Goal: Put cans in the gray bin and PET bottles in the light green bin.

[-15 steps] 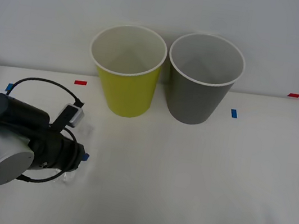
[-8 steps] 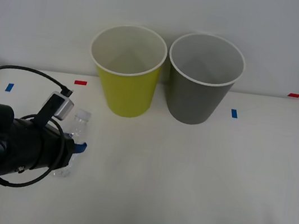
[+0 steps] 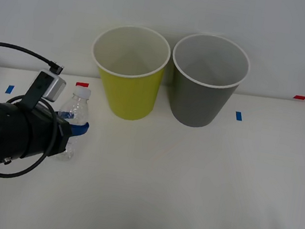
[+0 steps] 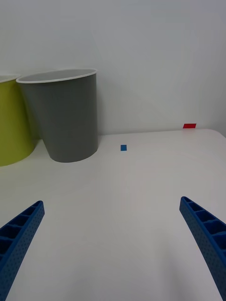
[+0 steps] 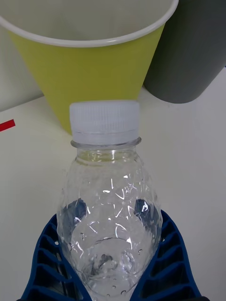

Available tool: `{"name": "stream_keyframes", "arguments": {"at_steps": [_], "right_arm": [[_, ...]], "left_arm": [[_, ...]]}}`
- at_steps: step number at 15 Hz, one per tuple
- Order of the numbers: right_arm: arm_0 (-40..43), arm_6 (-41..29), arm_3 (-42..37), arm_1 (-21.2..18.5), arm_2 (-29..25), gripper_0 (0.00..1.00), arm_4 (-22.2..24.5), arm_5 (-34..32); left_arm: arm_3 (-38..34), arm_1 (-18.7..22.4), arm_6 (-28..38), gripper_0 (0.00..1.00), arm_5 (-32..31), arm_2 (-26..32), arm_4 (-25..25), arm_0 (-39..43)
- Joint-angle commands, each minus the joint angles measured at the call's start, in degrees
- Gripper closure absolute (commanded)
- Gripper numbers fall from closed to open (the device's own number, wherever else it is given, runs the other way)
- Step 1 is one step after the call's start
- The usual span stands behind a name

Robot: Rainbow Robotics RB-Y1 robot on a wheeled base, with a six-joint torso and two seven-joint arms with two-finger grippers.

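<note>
Bottle [image 3: 76, 115] upright in my left gripper [image 3: 79, 129], left of the light green bin [image 3: 127, 90], cap up for carrying. Right wrist: my right gripper [image 4: 113, 244] idles, spread, facing the gray bin [image 4: 66, 120]. Left wrist: ribbed fingers [image 5: 167, 247] pinch the bottle's belly.

1 bottle [image 3: 76, 115], 2 bins: green [image 3: 128, 76], gray [image 3: 205, 83].
</note>
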Motion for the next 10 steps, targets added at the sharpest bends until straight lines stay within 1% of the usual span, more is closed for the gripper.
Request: {"name": "stream_keyframes", "arguments": {"at_steps": [1, 5, 6, 8, 10], "right_arm": [[0.00, 0.00, 0.00, 0.00, 0.00, 0.00, 0.00, 0.00], [0.00, 0.00, 0.00, 0.00, 0.00, 0.00, 0.00, 0.00], [0.00, 0.00, 0.00, 0.00, 0.00, 0.00, 0.00, 0.00], [0.00, 0.00, 0.00, 0.00, 0.00, 0.00, 0.00, 0.00], [0.00, 0.00, 0.00, 0.00, 0.00, 0.00, 0.00, 0.00]], "left_arm": [[-0.24, 0.06, -0.62, 1.00, -0.18, 3.70, 5.31, 0.02], [-3.84, -0.38, -2.47, 1.00, -0.53, 10.64, 10.67, -0.07], [-4.96, -0.65, -2.73, 1.00, -0.53, 12.31, 11.29, -0.24], [-4.96, -1.26, -3.70, 1.00, -0.53, 15.21, 11.82, -2.00], [-4.96, -2.05, -4.58, 1.00, -0.88, 16.27, 11.82, -4.55]]}}
